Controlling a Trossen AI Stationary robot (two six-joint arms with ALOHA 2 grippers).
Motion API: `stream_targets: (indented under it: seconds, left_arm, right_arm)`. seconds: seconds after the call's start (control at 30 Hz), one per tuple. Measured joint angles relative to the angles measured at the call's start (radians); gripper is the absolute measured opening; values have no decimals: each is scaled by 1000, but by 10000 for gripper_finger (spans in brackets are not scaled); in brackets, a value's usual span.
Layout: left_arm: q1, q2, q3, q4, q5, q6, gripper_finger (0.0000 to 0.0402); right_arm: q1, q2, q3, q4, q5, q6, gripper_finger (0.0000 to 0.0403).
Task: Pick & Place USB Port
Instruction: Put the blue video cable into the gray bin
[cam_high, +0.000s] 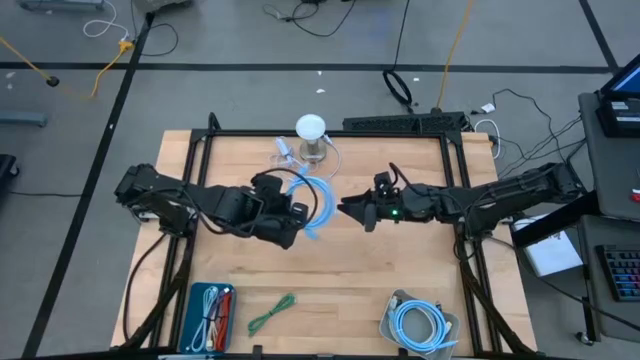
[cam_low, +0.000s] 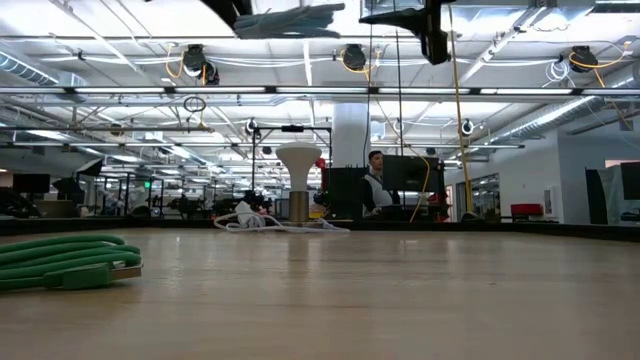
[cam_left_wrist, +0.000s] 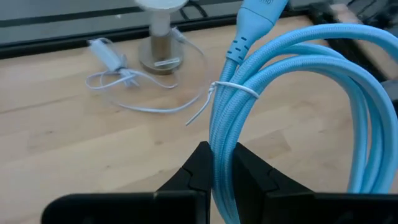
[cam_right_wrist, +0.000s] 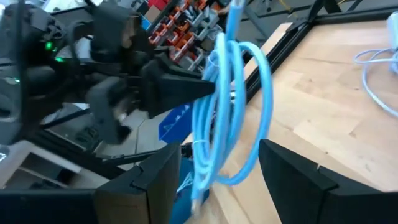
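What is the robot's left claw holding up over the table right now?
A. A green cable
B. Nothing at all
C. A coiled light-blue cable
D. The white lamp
C: in the left wrist view the left gripper is pinched shut on the coiled light-blue cable, while the green cable lies on the table and the white lamp stands untouched.

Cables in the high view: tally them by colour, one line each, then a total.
Light blue: 2, the coil held in the left gripper jaws and the coil in the grey tray
Green: 1, the green cable
White: 1, the white cable by the lamp
Unclear: bundle in the blue tray
Total: 4
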Motion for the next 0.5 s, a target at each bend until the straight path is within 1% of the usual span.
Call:
stream_targets:
  seconds: [0.07,0.17,0.27,0.3,0.4,0.5]
  left_arm:
    - [-4,0,0,-29,4,-19,35]
    - [-8,0,0,-24,6,-15,35]
    - [-8,0,0,-16,7,-7,35]
    - [-8,0,0,-14,7,-5,35]
    - [-8,0,3,-15,8,-3,35]
    - [-12,1,35,-14,11,34,35]
  right_arm:
    - [1,0,0,13,-4,0,212]
    - [-1,0,0,21,-5,-6,212]
    - [-24,0,0,18,-55,-7,215]
    - [-34,0,0,13,-75,-2,217]
    - [-57,0,0,-21,-90,16,229]
    - [-77,1,0,-36,-105,19,247]
